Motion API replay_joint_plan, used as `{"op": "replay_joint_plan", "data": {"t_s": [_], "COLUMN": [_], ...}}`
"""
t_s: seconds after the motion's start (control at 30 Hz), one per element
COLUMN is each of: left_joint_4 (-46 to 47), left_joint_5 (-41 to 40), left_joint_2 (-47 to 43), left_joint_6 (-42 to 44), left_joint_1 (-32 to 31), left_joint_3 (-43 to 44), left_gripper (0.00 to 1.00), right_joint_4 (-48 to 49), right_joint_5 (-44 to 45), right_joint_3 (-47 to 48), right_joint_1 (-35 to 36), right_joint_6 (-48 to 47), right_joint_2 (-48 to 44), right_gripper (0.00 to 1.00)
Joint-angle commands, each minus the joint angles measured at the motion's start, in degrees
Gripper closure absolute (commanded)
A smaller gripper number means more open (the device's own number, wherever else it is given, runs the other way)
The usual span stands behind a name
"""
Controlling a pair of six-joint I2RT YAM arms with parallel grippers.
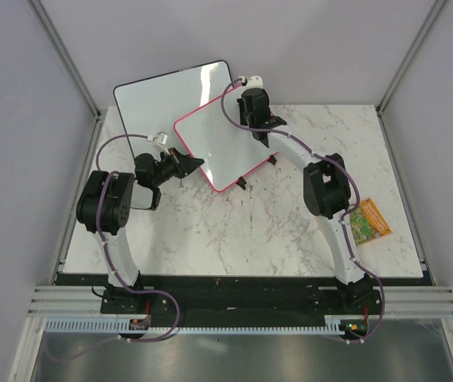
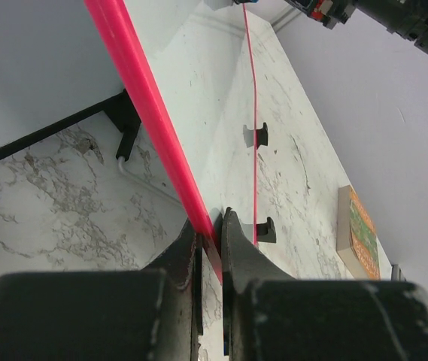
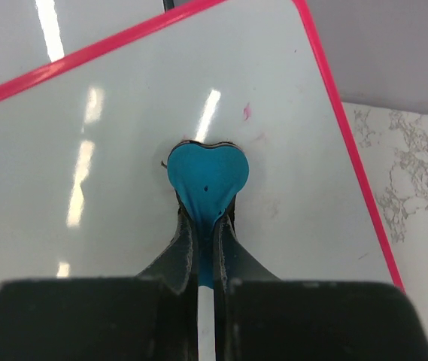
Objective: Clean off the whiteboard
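The small pink-framed whiteboard (image 1: 220,147) lies tilted at the back middle of the table, partly over a larger board. My left gripper (image 1: 191,164) is shut on its pink frame (image 2: 143,99) at the near left edge; the jaws pinch the rim in the left wrist view (image 2: 211,235). My right gripper (image 1: 263,132) is shut on a blue heart-shaped eraser (image 3: 207,177), whose head presses on the white surface (image 3: 116,158) near the top right corner. A small purplish mark (image 3: 246,113) shows just beyond the eraser; the rest of the surface looks white.
A larger black-framed whiteboard (image 1: 162,91) lies behind and under the small one. An orange-green booklet (image 1: 368,221) lies at the table's right edge, also in the left wrist view (image 2: 362,235). Two black feet (image 2: 259,135) stick out under the small board.
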Motion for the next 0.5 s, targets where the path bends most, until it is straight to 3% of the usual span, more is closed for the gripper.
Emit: {"op": "replay_joint_plan", "data": {"t_s": [0.0, 0.23, 0.47], "left_joint_4": [3.1, 3.1, 2.9], "left_joint_5": [5.3, 5.1, 5.1], "left_joint_2": [-1.7, -1.8, -1.9], "left_joint_6": [13.9, 14.0, 14.2], "left_joint_1": [-2.5, -2.6, -2.6], "left_joint_3": [0.9, 0.6, 0.8], "left_gripper": [0.98, 0.98, 0.98], "right_joint_4": [-17.3, -17.6, -15.3], "right_joint_5": [-10.4, -13.0, -12.1], "right_joint_3": [-11.9, -25.1, -26.0], "right_joint_1": [4.8, 4.6, 3.9], "right_joint_6": [5.1, 7.4, 7.5], "right_joint_2": [2.6, -2.0, -2.7], "right_gripper": [1.0, 1.0, 1.0]}}
